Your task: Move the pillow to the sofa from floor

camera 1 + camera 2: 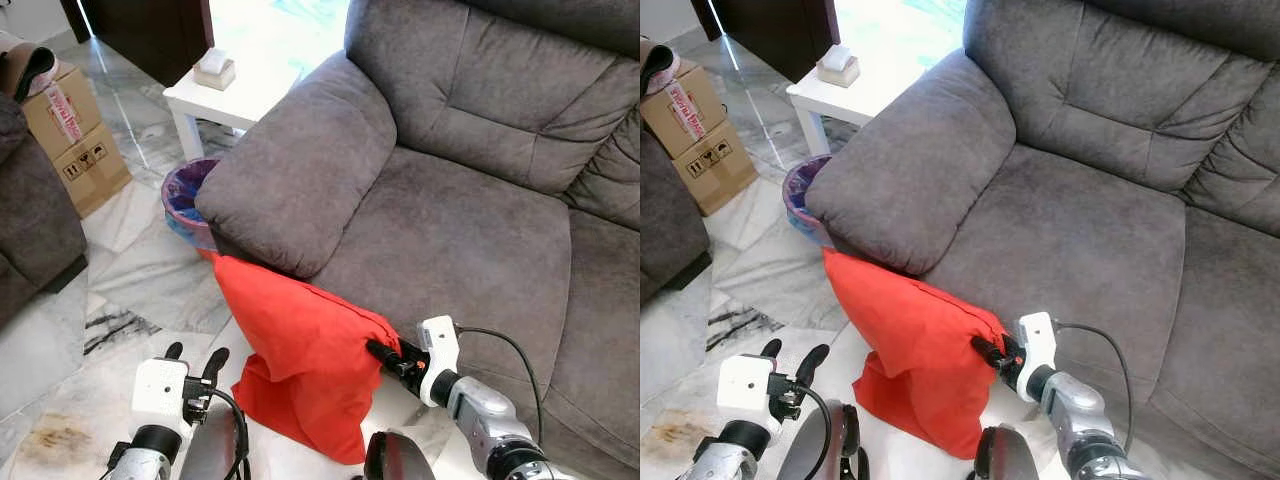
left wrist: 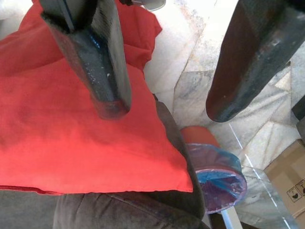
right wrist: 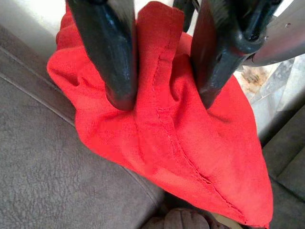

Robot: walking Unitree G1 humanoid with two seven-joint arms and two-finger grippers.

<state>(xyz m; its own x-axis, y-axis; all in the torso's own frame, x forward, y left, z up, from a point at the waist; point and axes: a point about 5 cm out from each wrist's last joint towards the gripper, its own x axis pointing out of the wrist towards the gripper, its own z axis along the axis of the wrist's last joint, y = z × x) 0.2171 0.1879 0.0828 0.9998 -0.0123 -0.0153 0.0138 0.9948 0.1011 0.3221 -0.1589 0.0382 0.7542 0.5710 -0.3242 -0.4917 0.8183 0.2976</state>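
The right gripper (image 1: 378, 350) has its jaws clamped on the red pillow (image 1: 300, 350), hoisting it against the sofa (image 1: 450, 230) front. The left gripper (image 1: 195, 360), jaws wide, waits beside the pillow.

Setting: home living room | grey upholstered sofa (image 1: 450, 200) | white side counter (image 1: 225, 100) | marble tile floor (image 1: 130, 270) | cardboard boxes (image 1: 75, 135) | lined waste bin (image 1: 185, 200)

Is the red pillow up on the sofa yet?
Not yet. The pillow hangs against the sofa front edge, pinched by the right end effector, its lower end near the floor.
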